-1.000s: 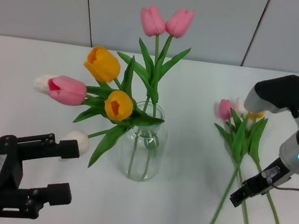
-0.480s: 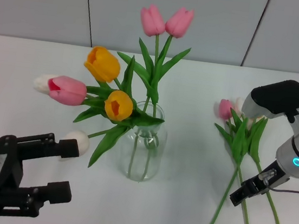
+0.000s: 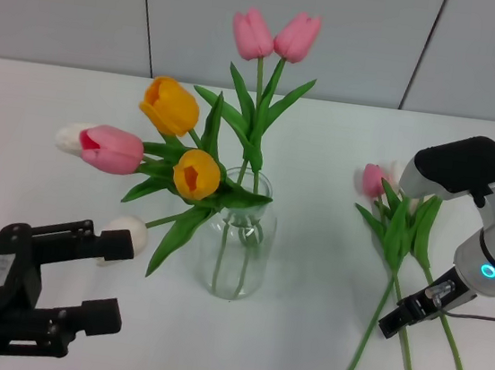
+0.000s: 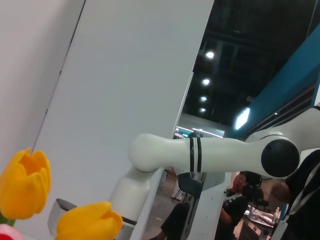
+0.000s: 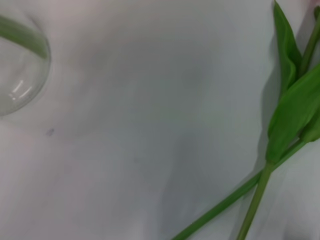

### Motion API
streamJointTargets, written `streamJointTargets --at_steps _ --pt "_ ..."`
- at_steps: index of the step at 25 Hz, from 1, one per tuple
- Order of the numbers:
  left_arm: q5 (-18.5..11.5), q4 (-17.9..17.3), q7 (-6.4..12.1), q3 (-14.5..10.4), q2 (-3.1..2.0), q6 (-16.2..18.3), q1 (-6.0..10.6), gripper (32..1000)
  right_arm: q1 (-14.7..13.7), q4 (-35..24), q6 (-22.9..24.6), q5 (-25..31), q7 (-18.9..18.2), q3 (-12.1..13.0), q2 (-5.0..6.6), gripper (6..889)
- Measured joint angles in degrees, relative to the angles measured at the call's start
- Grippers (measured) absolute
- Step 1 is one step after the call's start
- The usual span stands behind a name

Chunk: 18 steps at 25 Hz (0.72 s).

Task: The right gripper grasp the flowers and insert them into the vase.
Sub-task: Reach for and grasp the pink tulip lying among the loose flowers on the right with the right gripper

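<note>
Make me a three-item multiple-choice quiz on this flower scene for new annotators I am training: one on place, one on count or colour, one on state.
1. Where do the loose flowers lie?
A. on the table, on the robot's right of the vase
B. inside the vase
C. under the left gripper

2. How many pink buds stand highest above the vase?
A. one
B. two
C. four

3. What is the right gripper doing?
A. lifting the flowers clear of the table
B. sitting low at the stems, which lie flat on the table
C. reaching into the vase

Answers: 1 A, the stems lie on the white table beside the glass. 2 B, a pair of pink tulips tops the bouquet. 3 B, the head view shows nothing raised.
</note>
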<state>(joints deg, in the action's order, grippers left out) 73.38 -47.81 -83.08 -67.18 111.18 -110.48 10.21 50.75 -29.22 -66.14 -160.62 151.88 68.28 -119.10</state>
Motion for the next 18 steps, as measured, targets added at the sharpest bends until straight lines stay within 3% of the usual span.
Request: streamJointTargets --at_steps 18 --pt "0.0 0.4 0.38 0.0 0.0 0.0 0.25 801 0.6 0.8 0.4 -0.2 -0.2 0.0 0.0 817"
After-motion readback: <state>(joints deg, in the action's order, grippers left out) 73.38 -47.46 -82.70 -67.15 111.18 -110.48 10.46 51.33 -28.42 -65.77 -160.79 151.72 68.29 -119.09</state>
